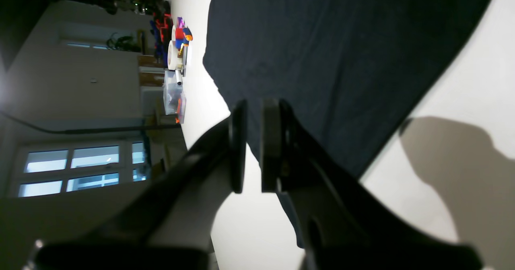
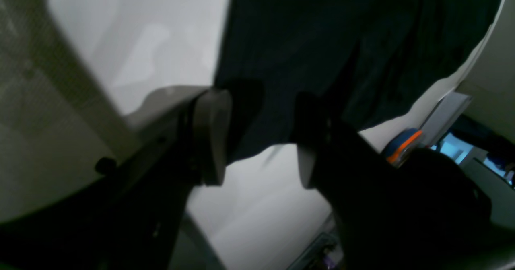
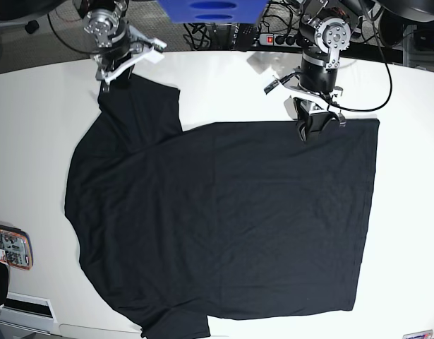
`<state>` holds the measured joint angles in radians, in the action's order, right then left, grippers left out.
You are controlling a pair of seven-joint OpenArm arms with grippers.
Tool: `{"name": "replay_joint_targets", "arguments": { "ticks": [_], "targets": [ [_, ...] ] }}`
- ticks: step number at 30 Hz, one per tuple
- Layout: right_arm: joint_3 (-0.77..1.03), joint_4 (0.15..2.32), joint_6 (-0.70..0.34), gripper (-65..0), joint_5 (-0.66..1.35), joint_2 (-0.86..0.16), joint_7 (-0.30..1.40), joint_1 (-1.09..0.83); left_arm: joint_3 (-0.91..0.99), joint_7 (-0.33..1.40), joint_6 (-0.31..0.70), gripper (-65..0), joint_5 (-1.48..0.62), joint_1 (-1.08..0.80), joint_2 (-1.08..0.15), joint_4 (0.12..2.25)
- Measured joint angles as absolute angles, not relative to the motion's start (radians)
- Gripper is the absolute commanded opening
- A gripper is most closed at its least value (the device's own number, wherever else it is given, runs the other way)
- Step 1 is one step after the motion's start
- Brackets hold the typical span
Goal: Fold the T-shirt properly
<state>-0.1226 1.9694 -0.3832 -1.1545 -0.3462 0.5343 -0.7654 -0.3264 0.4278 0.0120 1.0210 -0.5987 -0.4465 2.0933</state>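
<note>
We've got the big wrinkled black cotton T-shirt (image 3: 224, 219) spread flat over most of the white surface (image 3: 40, 106), no fold visible yet. At its far edge the left end effector (image 3: 312, 126) sits with jaws parted only a sliver, nothing pinched between them. Over the far sleeve, our right end effector (image 3: 118, 67) is clearly spread, cloth just below, not gripped. Looks like we're between grabs; next move probably calls for re-gripping that edge.
</note>
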Motion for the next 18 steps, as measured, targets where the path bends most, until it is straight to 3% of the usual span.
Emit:
{"name": "replay_joint_targets", "arguments": {
  "ticks": [18],
  "targets": [
    [-0.133, 1.972, -0.322, -38.7, -1.157, -0.29, 0.538, -0.778, -0.326, 0.427, 0.012, -58.6, 1.018, -0.599, -0.447, 2.093]
  ]
}}
